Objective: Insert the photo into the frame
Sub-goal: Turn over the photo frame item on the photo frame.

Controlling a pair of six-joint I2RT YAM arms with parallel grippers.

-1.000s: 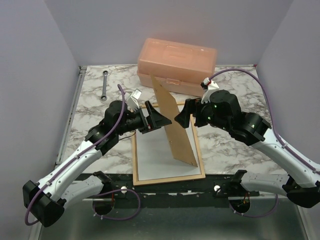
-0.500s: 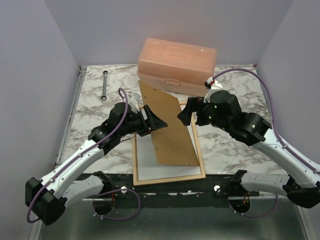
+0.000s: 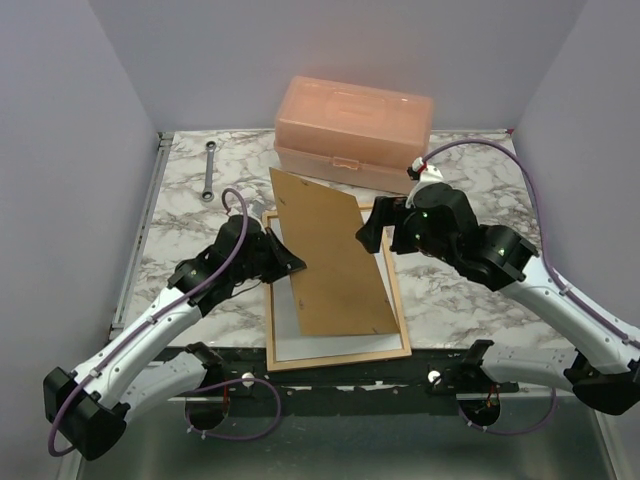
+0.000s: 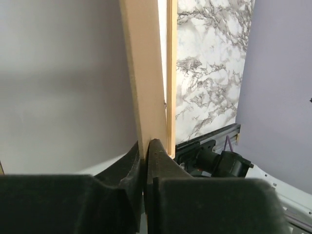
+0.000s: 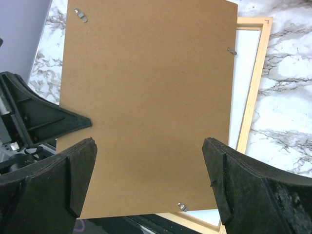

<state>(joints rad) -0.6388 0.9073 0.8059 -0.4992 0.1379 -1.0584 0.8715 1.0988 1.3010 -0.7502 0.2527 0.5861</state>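
Note:
The frame (image 3: 340,357) lies flat on the marble near the front edge. A white sheet (image 3: 285,338) fills its opening, and as far as I can tell it is the photo lying plain back up. The brown backing panel (image 3: 335,260) lies slanted over both. My left gripper (image 3: 293,263) is shut on the panel's left edge. In the left wrist view the panel (image 4: 144,73) runs away from the closed jaws (image 4: 146,144), with a frame rail (image 4: 171,73) beside it. My right gripper (image 3: 375,228) hovers open above the panel (image 5: 146,73), its jaws (image 5: 148,146) wide apart and empty. The frame's rail (image 5: 254,87) and white sheet (image 5: 241,73) show past the panel.
A peach plastic box (image 3: 355,125) stands at the back, just behind the panel's far corner. A metal wrench (image 3: 208,170) lies at the back left. Bare marble (image 3: 470,300) stretches to the right of the frame. The frame's near rail sits at the table's front edge.
The panel has tipped from nearly upright down to the left and now lies slanted over the frame. My left gripper has closed on its left edge. The right gripper stayed open.

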